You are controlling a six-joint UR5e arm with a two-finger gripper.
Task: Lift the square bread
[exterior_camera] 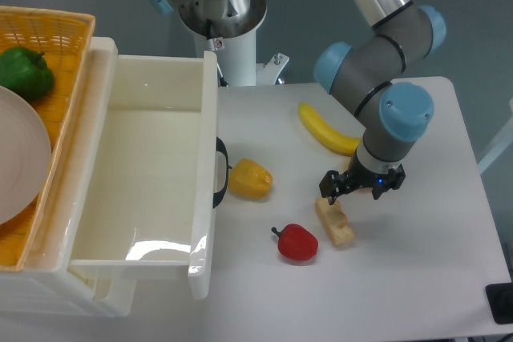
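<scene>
Gripper (pixel 340 195) pointed down at the far end of the square bread (pixel 335 222); fingers open; contact cannot be determined. Bread lies flat on the table (pixel 417 278), right of centre. Red pepper (pixel 297 243) just left of it. Banana (pixel 327 129) farther back; yellow pepper (pixel 249 179) well left.

No legible text, labels, brand marks, numbers or signs found on any surface in the camera view.
</scene>
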